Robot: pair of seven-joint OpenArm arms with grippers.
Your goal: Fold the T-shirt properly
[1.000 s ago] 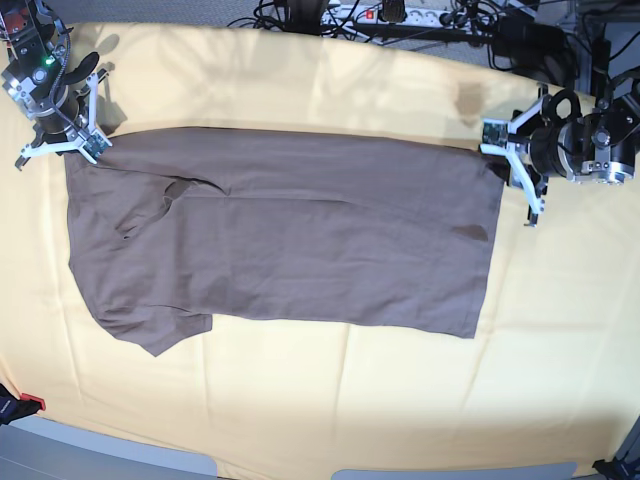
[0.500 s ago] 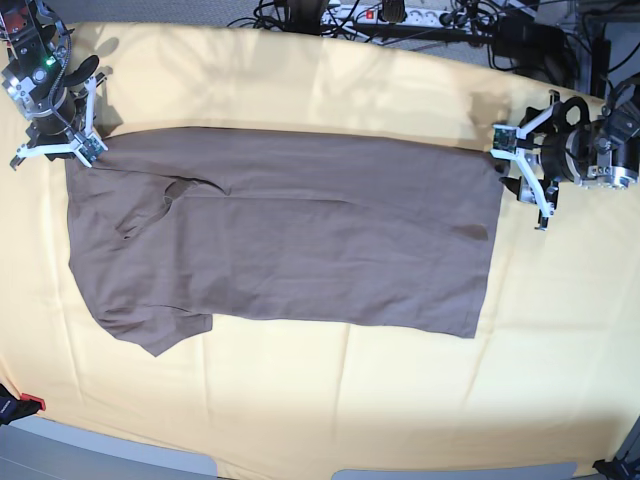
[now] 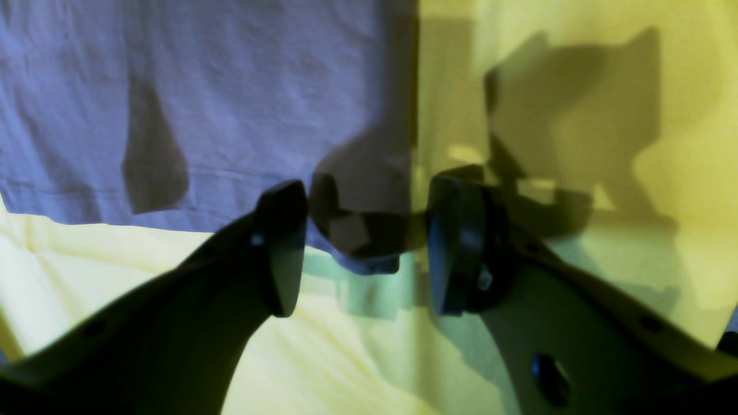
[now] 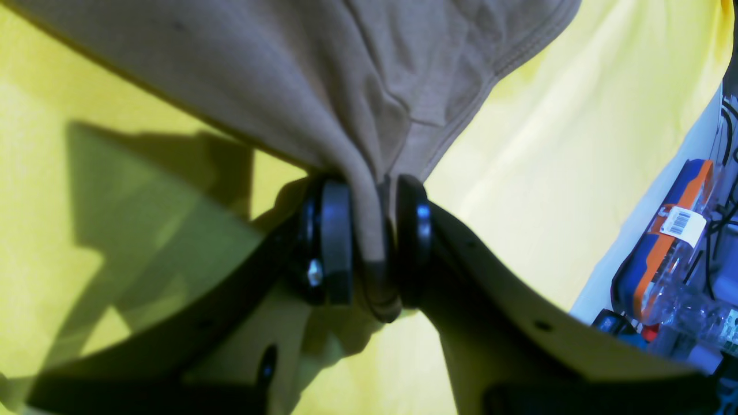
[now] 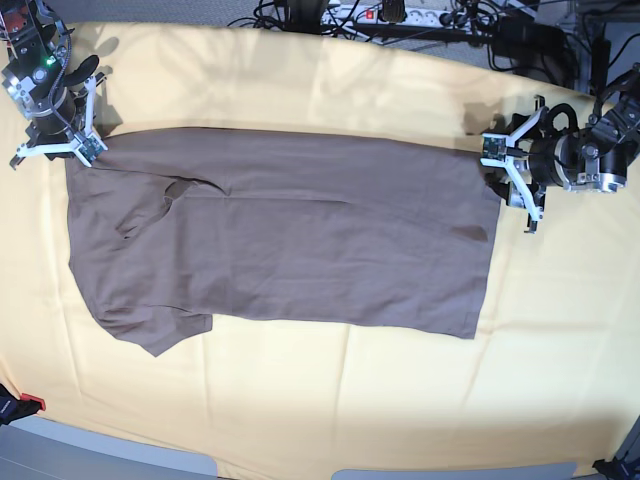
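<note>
Cables (image 5: pixel 400 20) beyond the yellow cloth (image 5: pixel 400 400)

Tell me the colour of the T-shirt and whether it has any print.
The T-shirt is plain taupe, a grey-brown, with no print visible; the base view shows it best.

My right pincer (image 4: pixel 375 248) is hiding the T-shirt (image 4: pixel 323 86) corner pinched between its pads. The frame edges are cutting off my left pincer (image 3: pixel 360 248) arms and the shirt's upper part. Clutter (image 4: pixel 674 253) beyond the counter (image 4: pixel 548 173) is blurring, unreadable.
</note>
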